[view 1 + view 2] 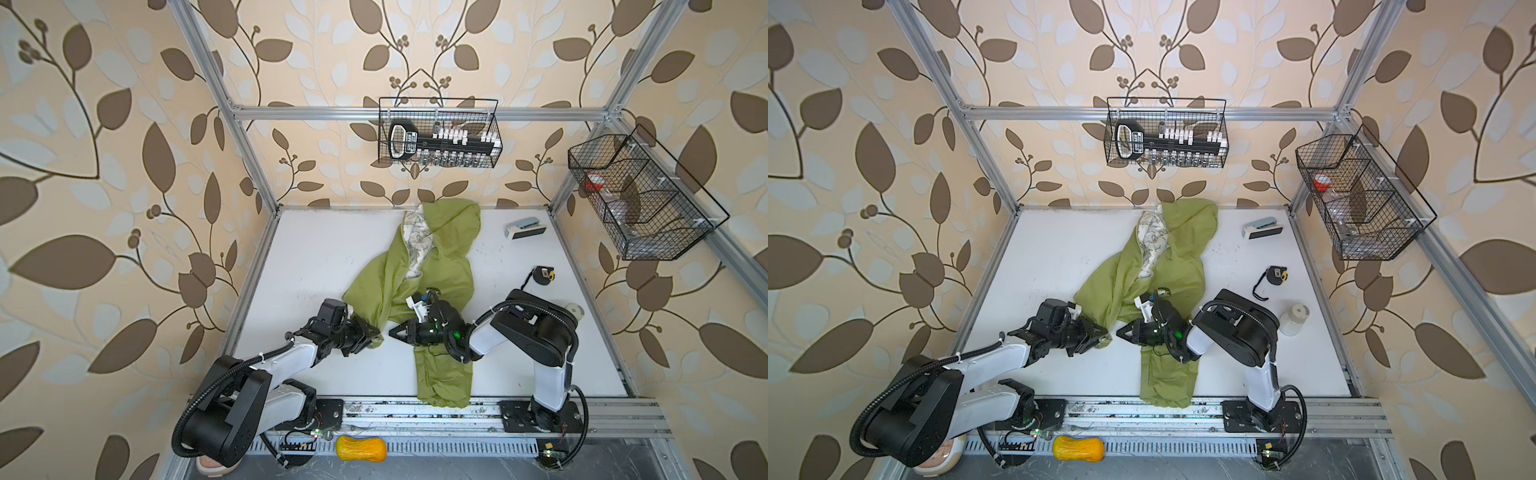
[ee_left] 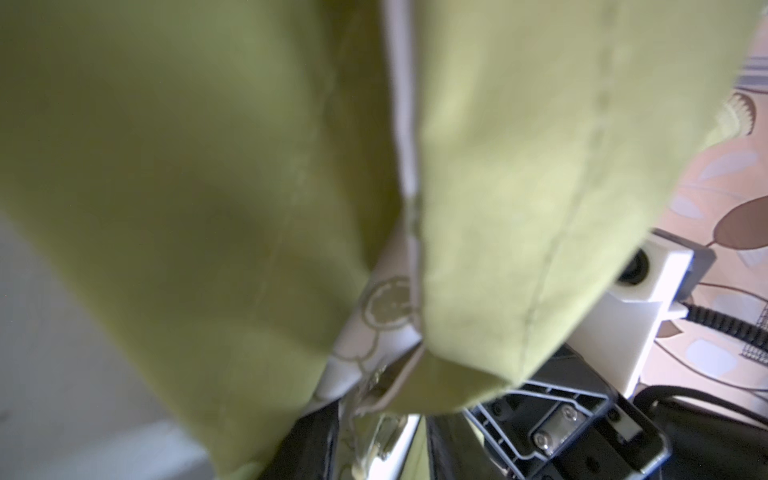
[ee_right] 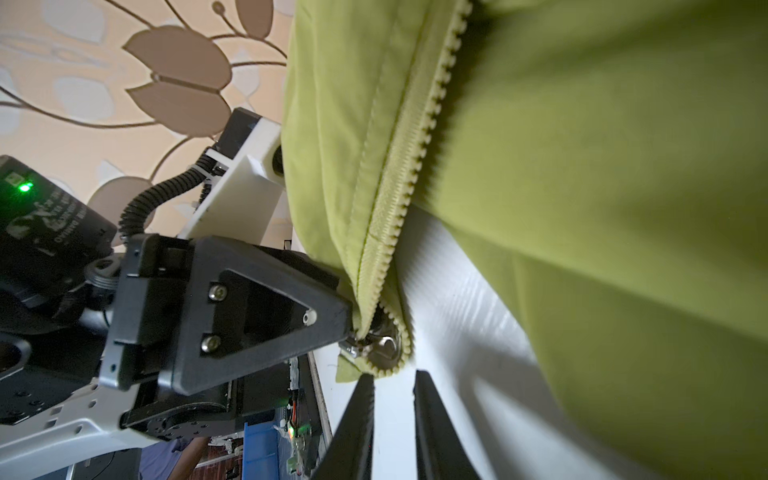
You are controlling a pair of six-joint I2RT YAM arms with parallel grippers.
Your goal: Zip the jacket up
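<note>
**Flat white surface** [image 1: 316,257]: framed by aluminium rails. The half on the left arm's side is bare and, by my judgement, the best room for spreading cloth. The right side holds small clutter.

**Small olive-green thin fabric hooded jacket** [image 1: 386,274]: lies crumpled mid-surface in both top views. The hood reaches the back wall, and one fold droops over the front rail. Likely light, limp and quick to bunch, so it is best taken by its stitched hem or the zip tape, not by loose cloth. The overhanging fold may drag.

**Left gripper** [image 1: 372,336]: its fingers sit on the jacket's lower front corner. They clamp the corner.

**Right gripper** [image 3: 392,382]: just beside that same corner, with its fingers slightly parted and nothing between them.

**Pale yellow-green toothed zip tape** [image 3: 409,166]: one unmated half is visible. It is stiffer than the cloth.

**Small shiny metal slider** [image 3: 384,347]: sits at the tape's bottom end. Probably slippery, so it calls for a fine pinch.
</note>
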